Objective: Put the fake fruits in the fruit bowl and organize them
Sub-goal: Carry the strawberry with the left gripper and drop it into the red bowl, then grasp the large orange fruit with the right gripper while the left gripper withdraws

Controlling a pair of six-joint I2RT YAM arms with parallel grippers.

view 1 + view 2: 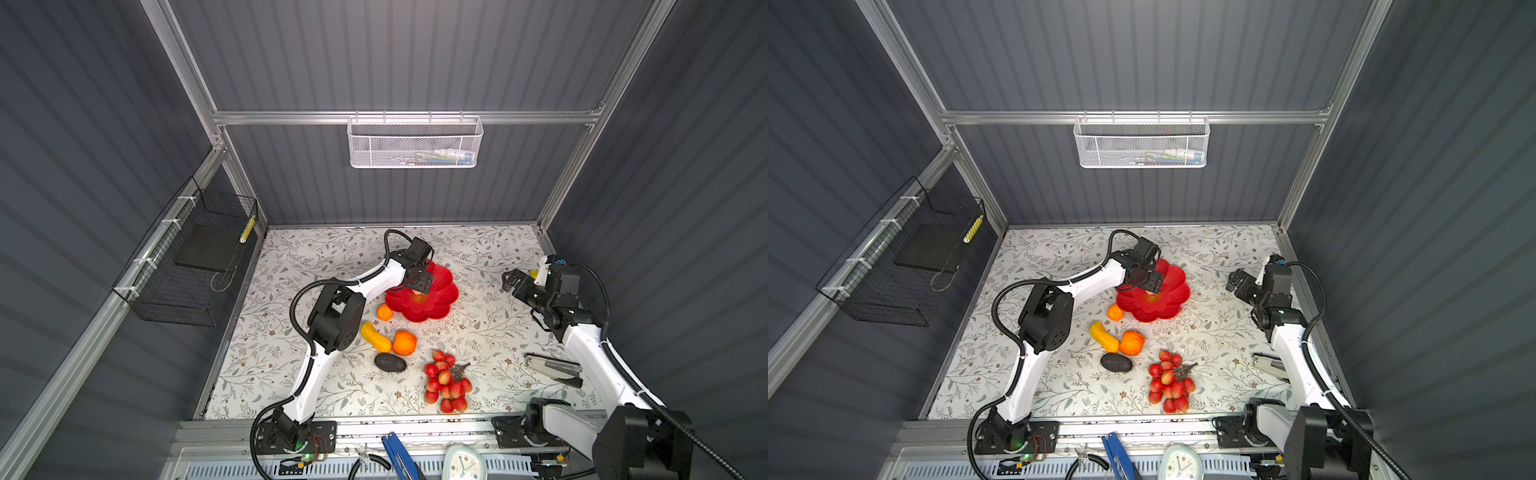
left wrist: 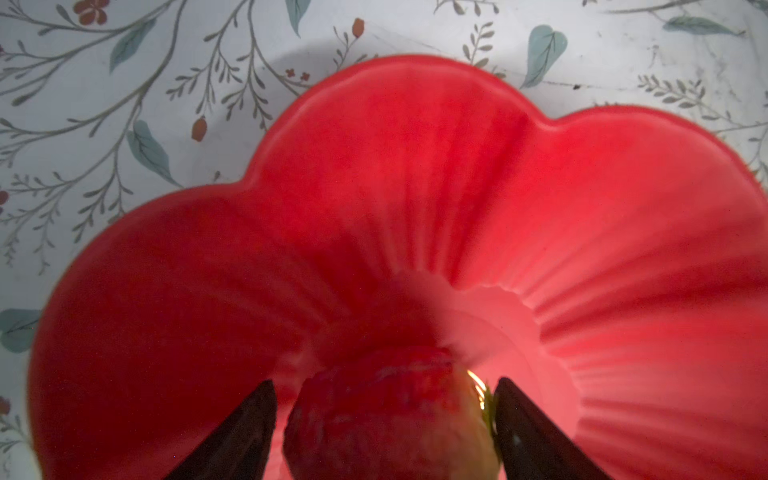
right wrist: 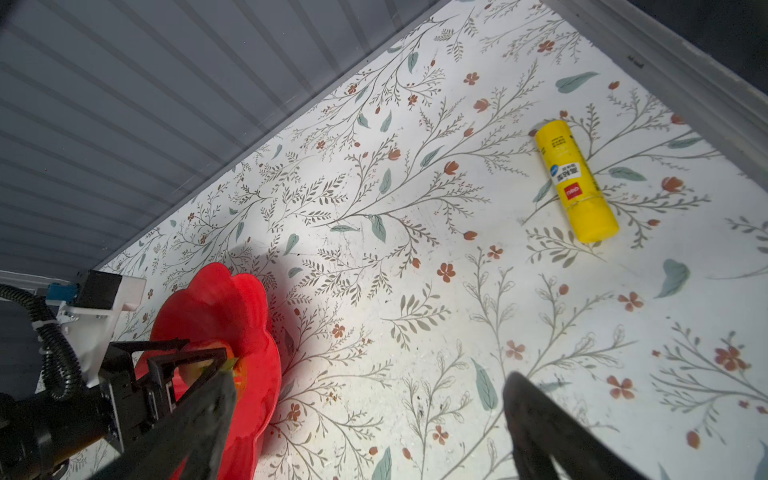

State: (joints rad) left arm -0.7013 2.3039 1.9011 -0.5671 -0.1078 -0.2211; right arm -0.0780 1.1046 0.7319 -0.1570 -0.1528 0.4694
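We count one of six in: our left hand [image 2: 384, 381] stands wide around the pointed fruit [image 2: 386, 424] at the centre of the bowl [image 1: 444, 291]. The small orange [image 1: 385, 312], big orange [image 1: 404, 343], gourd [image 1: 375, 337], dark oval [image 1: 390, 363] and berries [image 1: 446, 382] wait on the bench [image 1: 498, 332], nearer. Our right hand [image 1: 509, 282] is wide and empty.

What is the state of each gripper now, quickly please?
Left gripper: open, jaws either side of the red fruit in the bowl.
Right gripper: open, empty.
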